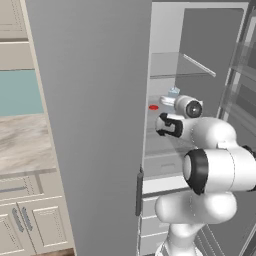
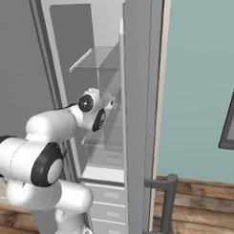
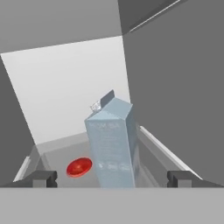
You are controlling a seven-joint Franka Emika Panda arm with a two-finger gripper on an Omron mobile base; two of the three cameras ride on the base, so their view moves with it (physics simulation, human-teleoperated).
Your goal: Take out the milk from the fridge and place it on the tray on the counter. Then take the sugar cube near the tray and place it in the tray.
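Two things sit inside the fridge: milk, red disc; fingers apart.

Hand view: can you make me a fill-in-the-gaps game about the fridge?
The milk stands on a shelf inside the ____.
The flat round thing beside the milk is coloured ____.
The tool's two tips stand wide ____, one on each side of the milk.

Missing words: fridge; red; open
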